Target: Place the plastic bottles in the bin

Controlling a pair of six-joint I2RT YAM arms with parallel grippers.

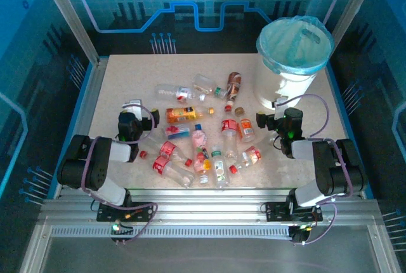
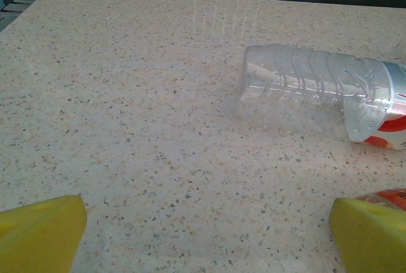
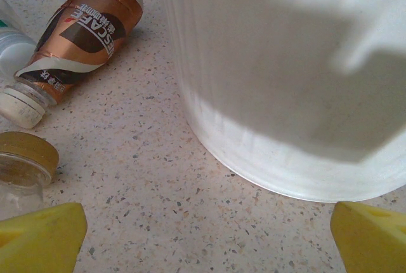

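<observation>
Plastic bottles [image 1: 181, 114] are lying scattered on their sides across the middle of the speckled table [image 1: 120, 82] in the overhead view, while the bin [image 1: 282, 86] is standing upright at the far right corner with a light blue liner [image 1: 295, 41] folded over its rim. The left gripper [image 1: 142, 109] is sitting at the left edge of the scatter and the right gripper [image 1: 271, 111] is sitting near the foot of the bin; both are spread wide and holding nothing. In the left wrist view, the two yellow fingers [image 2: 38, 235] are showing at the bottom corners with bare tabletop between them. A clear ribbed bottle [image 2: 304, 82] is lying on its side ahead and to the right, and an orange-labelled bottle [image 2: 390, 195] is peeking in just beside the right-hand finger. In the right wrist view, the yellow fingers [image 3: 371, 235] are likewise standing far apart, the white wall of the bin is rising close ahead, a brown coffee bottle [image 3: 82, 32] is lying to its left, and a gold-capped bottle [image 3: 22, 159] is lying just beside the left-hand finger.
</observation>
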